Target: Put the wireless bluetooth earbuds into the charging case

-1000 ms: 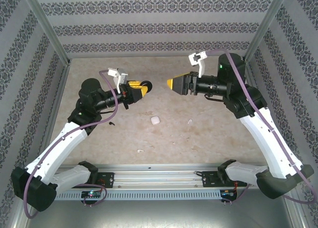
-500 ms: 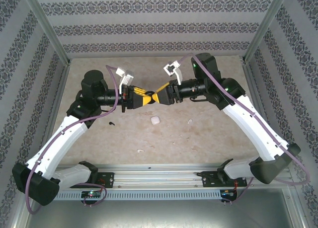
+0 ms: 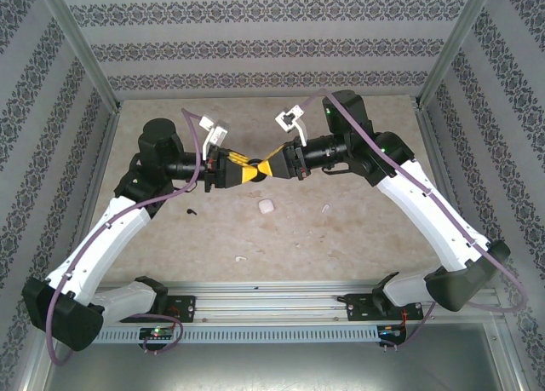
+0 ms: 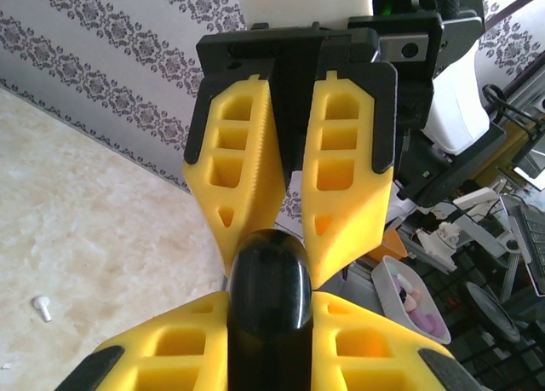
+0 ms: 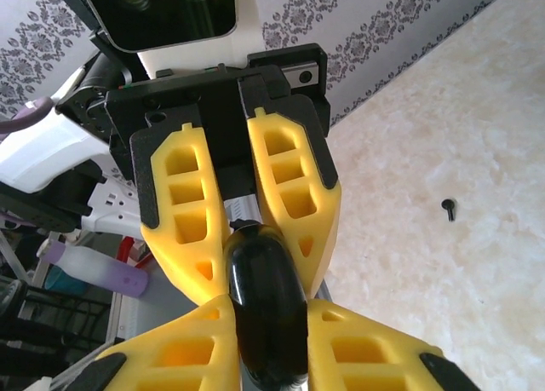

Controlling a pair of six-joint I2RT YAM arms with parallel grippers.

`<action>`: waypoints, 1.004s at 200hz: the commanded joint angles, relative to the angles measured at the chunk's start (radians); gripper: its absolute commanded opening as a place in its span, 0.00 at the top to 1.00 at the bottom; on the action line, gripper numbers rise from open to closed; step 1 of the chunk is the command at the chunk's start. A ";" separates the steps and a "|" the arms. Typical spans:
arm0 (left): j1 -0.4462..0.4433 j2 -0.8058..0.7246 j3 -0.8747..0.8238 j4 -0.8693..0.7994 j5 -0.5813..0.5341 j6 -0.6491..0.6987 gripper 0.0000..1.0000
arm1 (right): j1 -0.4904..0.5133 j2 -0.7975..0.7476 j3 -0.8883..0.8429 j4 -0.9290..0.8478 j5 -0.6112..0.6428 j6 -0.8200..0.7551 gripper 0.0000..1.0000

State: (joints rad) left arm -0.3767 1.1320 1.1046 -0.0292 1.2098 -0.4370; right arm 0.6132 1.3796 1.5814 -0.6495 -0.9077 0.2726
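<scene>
The white-and-black left arm [image 3: 111, 238] and the matching right arm [image 3: 426, 212] each rise from their bases, bend at the elbow and reach inward with forearms roughly level, so the two wrists point straight at each other. The yellow-fingered left gripper [image 3: 245, 171] and the yellow-fingered right gripper [image 3: 269, 167] meet almost tip to tip. Each has its jaws pressed against the sides of one glossy black rounded charging case [image 4: 271, 289], gripping it from opposite ends.

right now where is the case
In the top view the case is up in the air above the middle of the table, pinched from both ends where the left gripper and right gripper meet.
</scene>
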 commanded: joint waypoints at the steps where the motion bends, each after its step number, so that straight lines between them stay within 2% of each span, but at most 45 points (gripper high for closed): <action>1: 0.009 0.008 0.020 0.102 0.009 -0.044 1.00 | 0.023 -0.005 -0.060 0.138 -0.026 0.085 0.86; 12: 0.018 0.005 0.017 0.107 -0.009 -0.051 1.00 | 0.022 -0.018 -0.097 0.197 -0.005 0.129 0.88; 16: 0.021 0.001 0.017 0.108 -0.017 -0.053 0.95 | 0.022 -0.022 -0.112 0.223 0.003 0.148 0.89; 20: 0.024 0.000 0.017 0.104 -0.027 -0.055 0.81 | 0.022 -0.028 -0.130 0.248 0.011 0.163 0.89; 25: 0.032 -0.004 0.015 0.105 -0.035 -0.060 0.74 | 0.021 -0.034 -0.150 0.278 0.021 0.188 0.90; 42: 0.049 -0.017 0.006 0.139 -0.046 -0.080 0.66 | 0.019 -0.056 -0.214 0.385 0.061 0.271 0.90; 62: 0.069 -0.041 -0.008 0.159 -0.099 -0.097 0.49 | 0.015 -0.079 -0.272 0.466 0.122 0.338 0.91; 74: 0.083 -0.061 -0.019 0.153 -0.147 -0.098 0.42 | 0.011 -0.096 -0.305 0.498 0.179 0.367 0.91; 96: 0.103 -0.111 -0.031 0.103 -0.277 -0.107 0.38 | 0.001 -0.133 -0.369 0.587 0.265 0.425 0.91; 113: 0.103 -0.114 0.032 -0.108 -0.378 -0.048 0.38 | -0.004 -0.163 -0.416 0.657 0.329 0.459 0.91; 126: 0.103 -0.117 0.042 -0.169 -0.411 -0.046 0.37 | -0.006 -0.179 -0.440 0.706 0.364 0.475 0.91; 164: 0.089 -0.173 -0.092 0.005 -0.432 -0.215 0.31 | 0.006 -0.184 -0.452 0.819 0.366 0.491 0.90; 201: 0.042 -0.154 -0.165 0.224 -0.389 -0.331 0.33 | 0.017 -0.174 -0.443 0.852 0.367 0.503 0.90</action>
State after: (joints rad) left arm -0.3058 0.9714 0.9653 0.0109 0.8070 -0.6617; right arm 0.6182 1.2114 1.1385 0.1181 -0.5575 0.7570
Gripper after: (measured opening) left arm 0.680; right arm 0.145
